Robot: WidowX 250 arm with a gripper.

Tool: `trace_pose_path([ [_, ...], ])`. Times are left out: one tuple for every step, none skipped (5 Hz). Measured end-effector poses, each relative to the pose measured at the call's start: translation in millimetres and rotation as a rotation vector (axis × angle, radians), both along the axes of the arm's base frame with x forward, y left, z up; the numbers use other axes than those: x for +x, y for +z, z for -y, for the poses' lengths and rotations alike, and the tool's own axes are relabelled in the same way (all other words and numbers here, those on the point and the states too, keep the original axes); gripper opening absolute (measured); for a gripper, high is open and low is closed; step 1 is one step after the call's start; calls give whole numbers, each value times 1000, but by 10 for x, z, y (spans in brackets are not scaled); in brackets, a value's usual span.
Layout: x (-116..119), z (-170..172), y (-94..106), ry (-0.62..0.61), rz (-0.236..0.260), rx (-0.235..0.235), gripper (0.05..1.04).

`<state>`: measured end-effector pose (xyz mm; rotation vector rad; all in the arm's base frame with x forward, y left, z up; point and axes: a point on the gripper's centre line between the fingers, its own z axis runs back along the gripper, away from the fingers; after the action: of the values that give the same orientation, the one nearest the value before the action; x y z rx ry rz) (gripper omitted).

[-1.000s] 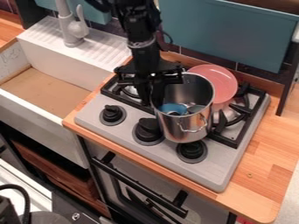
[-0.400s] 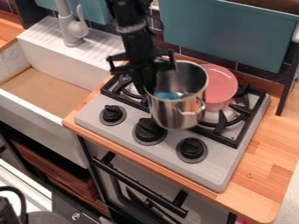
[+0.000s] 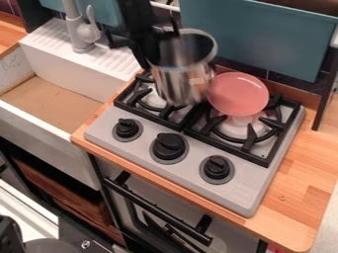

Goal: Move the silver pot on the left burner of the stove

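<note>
My gripper (image 3: 150,58) is shut on the left side of the silver pot (image 3: 182,81), at its rim. The pot hangs upright, or nearly so, over the back of the stove (image 3: 142,136), in front of the blue-green panel. Its base overlaps the right part of the left burner (image 3: 153,99) and the grate's middle in the view. How high it is above the grate, I cannot tell.
A pink plate (image 3: 239,94) stands at the back of the right burner (image 3: 245,129), just right of the pot. The sink (image 3: 46,104) and its grey faucet (image 3: 80,29) lie to the left. Three black knobs line the stove's front.
Held by my gripper, the pot has moved left and toward the back, away from the front knobs. More of the right burner and the pink plate now shows.
</note>
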<state>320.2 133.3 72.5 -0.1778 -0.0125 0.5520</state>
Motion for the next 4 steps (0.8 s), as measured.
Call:
trace_pose_path([
  [180, -319, -45, 67, -20, -6, 54],
  [349, -483, -124, 112, -25, 2, 54],
  [419, -533, -254, 123, -23, 27, 54],
  [460, -512, -285, 110, -15, 44, 54],
])
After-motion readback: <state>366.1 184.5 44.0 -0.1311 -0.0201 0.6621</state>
